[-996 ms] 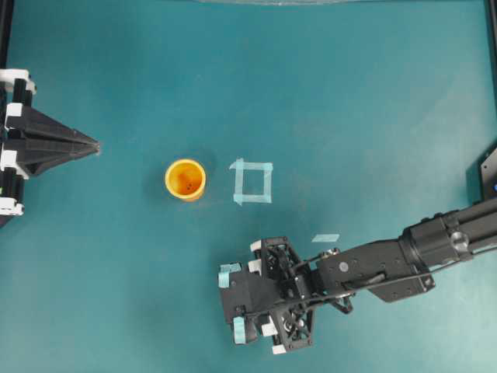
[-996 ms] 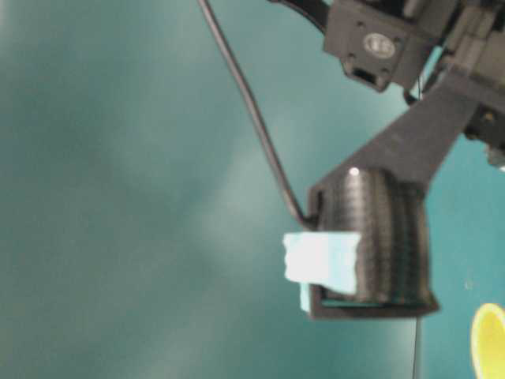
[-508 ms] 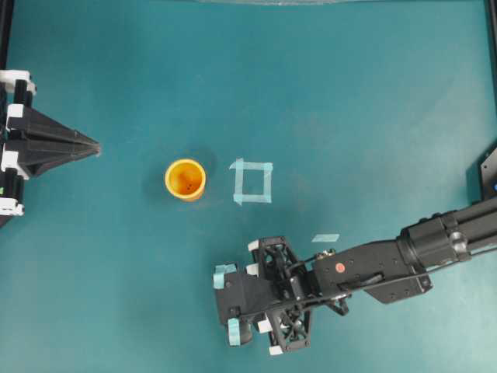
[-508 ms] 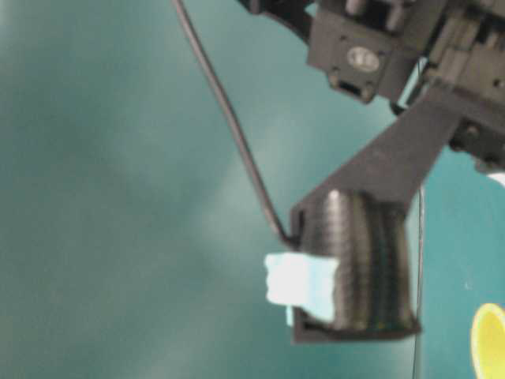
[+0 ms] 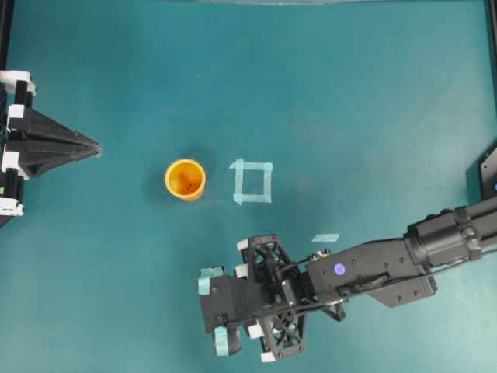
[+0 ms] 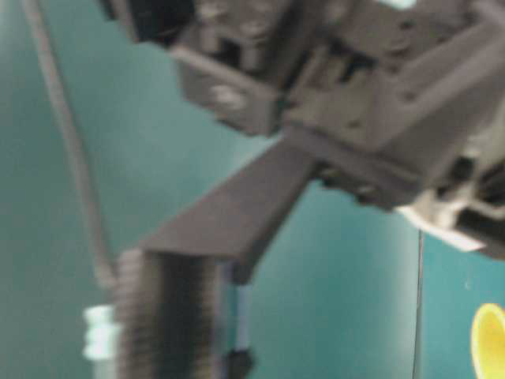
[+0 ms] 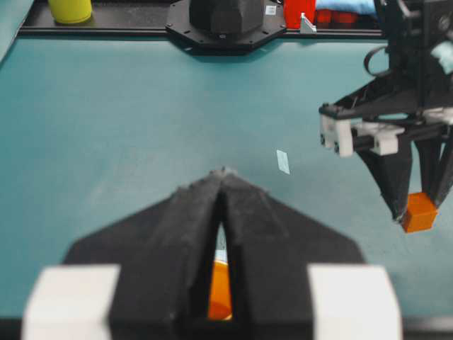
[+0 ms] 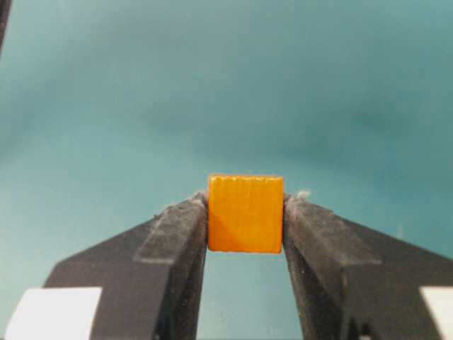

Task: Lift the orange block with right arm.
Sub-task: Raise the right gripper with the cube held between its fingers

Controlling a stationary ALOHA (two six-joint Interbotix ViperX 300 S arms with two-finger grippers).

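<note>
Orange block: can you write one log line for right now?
right gripper: shut on orange block | block: off table | left gripper: shut, idle

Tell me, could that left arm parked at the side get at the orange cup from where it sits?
Probably yes. The left gripper sits shut at the table edge, and only bare surface lies between it and the orange cup. The right gripper, holding the orange block, is off to the side.

The right arm [image 5: 388, 272] extends from the right edge of the overhead view toward the lower middle, wrist angled downward. The right claw [image 8: 245, 212] is clamped on the orange block [image 8: 245, 214], one finger against each side face. The left arm [image 5: 23, 144] is retracted at the left edge. The left claw [image 5: 95, 145] has its fingers pressed together, pointing level toward the middle.
</note>
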